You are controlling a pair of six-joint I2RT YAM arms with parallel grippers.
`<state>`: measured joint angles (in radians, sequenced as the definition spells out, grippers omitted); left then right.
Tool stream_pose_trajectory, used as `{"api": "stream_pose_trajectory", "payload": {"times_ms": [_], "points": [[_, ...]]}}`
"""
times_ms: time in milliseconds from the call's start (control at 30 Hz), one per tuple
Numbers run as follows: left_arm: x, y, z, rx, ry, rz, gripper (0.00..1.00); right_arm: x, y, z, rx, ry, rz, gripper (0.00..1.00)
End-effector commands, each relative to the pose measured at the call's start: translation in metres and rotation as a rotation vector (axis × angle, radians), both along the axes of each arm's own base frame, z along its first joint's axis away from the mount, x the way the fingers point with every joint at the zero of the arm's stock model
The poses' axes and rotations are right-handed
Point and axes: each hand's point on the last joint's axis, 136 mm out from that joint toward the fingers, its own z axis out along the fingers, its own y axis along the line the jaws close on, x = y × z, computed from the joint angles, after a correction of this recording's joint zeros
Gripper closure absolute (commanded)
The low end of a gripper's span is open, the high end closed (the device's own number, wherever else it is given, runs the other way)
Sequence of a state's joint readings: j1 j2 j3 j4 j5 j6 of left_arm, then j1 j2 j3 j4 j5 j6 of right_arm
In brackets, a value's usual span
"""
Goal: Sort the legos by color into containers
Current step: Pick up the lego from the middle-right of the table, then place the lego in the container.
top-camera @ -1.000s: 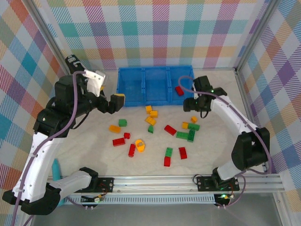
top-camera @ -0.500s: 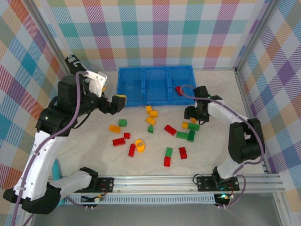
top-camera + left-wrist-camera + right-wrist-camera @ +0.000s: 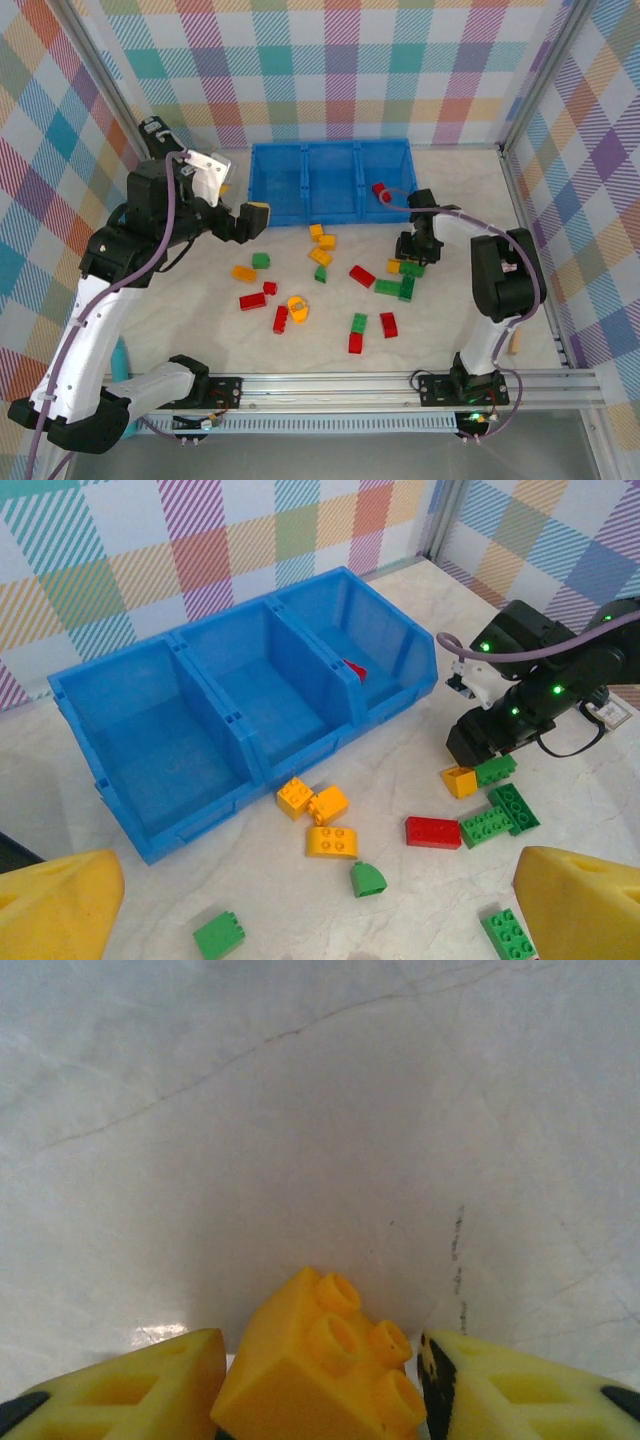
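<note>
My right jaws are down at the counter, at the right side of the loose legos. The right wrist camera gives the close look. A yellow-orange brick sits between my two yellow fingers, its studs turned toward the lens, with one finger very near it on each side. From that view I cannot tell whether the jaws are pinching the brick or merely flanking it.

The top camera adds the surroundings. Another yellow-orange brick lies just beside a green brick, and two more green pieces are close in front of them. The left wrist camera shows the same two from across the counter, yellow-orange and green, at the foot of my right arm's black wrist.

My left jaws hang above the counter near the left end of the blue tray. They are spread wide with nothing between them, and their yellow fingers sit at the two bottom corners of the left wrist view. That view looks down into the tray, where a red brick lies in the right-hand compartment. The top camera shows it there too. The other red, green and yellow-orange legos lie scattered on the counter in front of the tray.
</note>
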<state>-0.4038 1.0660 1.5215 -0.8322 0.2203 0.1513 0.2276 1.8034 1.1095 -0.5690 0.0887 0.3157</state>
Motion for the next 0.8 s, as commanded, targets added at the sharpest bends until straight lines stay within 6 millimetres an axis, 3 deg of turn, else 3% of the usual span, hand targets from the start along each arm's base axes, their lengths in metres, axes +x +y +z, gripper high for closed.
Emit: {"api": "stream_pose_trajectory", "payload": {"times_ms": [0,233,367,500,767], "points": [[0.002,-0.006,0.004,-0.008,-0.027,-0.027,0.0,0.011,0.001,0.005,0.011,-0.02,-0.013,0.51],[0.0,-0.003,0.006,0.001,-0.039,-0.014,0.0,0.012,0.005,0.004,0.028,0.007,0.015,0.64],[-0.003,0.002,0.008,0.003,-0.061,0.0,0.0,0.019,0.01,0.017,0.042,0.01,0.05,0.68],[-0.006,0.007,0.009,0.015,-0.078,0.017,0.0,0.033,0.022,0.056,0.093,-0.046,0.081,0.69],[-0.009,0.011,0.011,0.018,-0.103,0.025,0.0,0.074,0.08,0.174,0.124,-0.343,0.259,0.68]]}}
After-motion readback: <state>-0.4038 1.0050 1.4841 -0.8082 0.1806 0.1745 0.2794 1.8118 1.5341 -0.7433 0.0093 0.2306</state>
